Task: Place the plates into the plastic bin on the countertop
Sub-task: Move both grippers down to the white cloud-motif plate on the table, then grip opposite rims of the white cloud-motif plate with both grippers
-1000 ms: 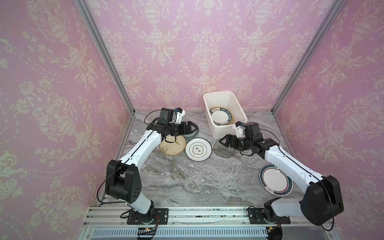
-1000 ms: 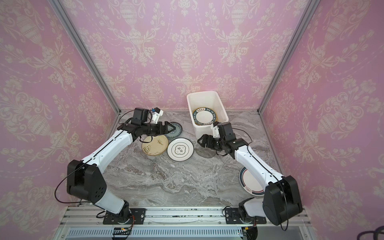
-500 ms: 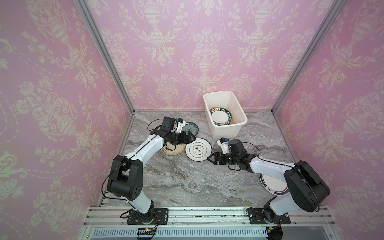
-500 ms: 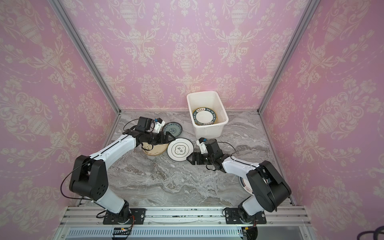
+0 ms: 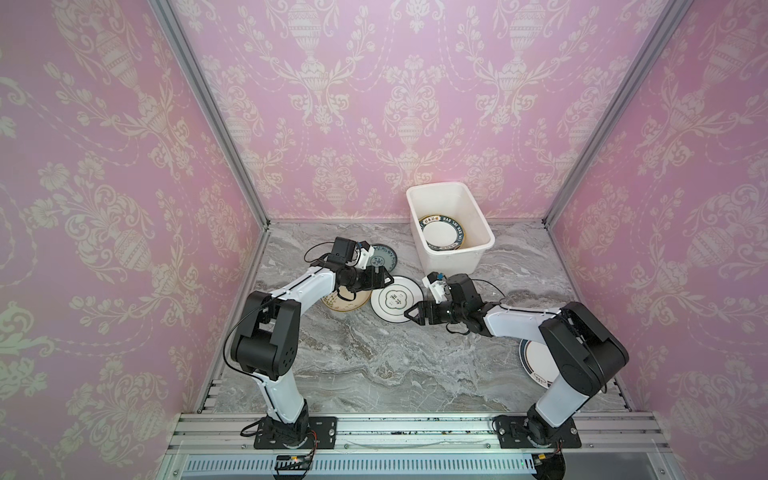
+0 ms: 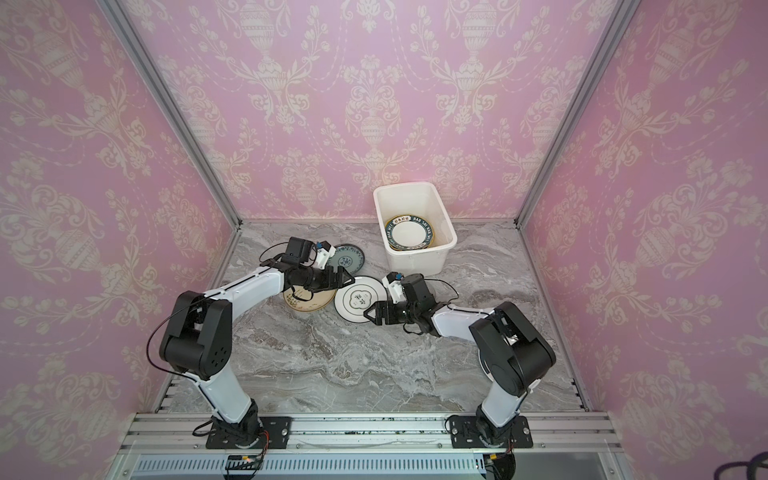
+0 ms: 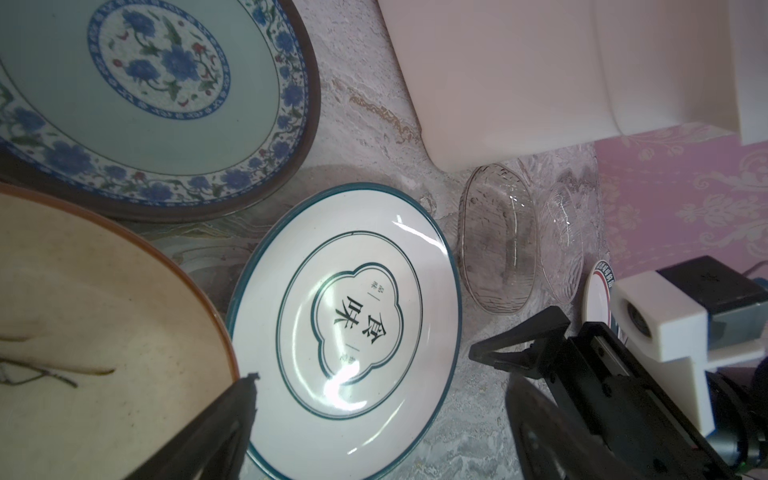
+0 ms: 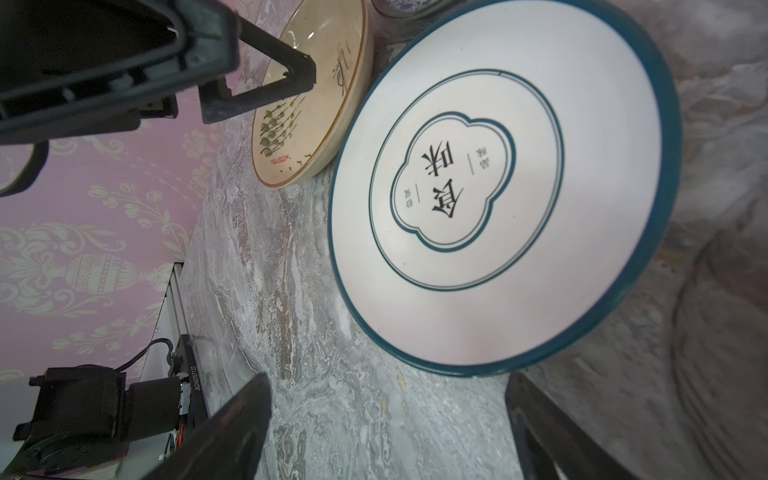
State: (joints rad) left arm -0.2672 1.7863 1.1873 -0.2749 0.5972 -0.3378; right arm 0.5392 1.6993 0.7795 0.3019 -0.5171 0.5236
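In the plastic bin [image 5: 454, 261] at the tabletop's far edge I see the lettered-rim plate [image 5: 442, 233]. Not yet inside are the white dark-rimmed plate [image 5: 394, 300], cream plate [image 5: 350, 304], blue-patterned plate [image 5: 385, 260], glass dishes [image 7: 496, 249] and one plate near the right edge [image 5: 535, 360]. My left hand [image 5: 386, 277] and right hand [image 5: 411, 311] are both spread and empty, one at each side of the white plate.

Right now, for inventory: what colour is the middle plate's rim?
Dark teal rim; clearest in right wrist view.
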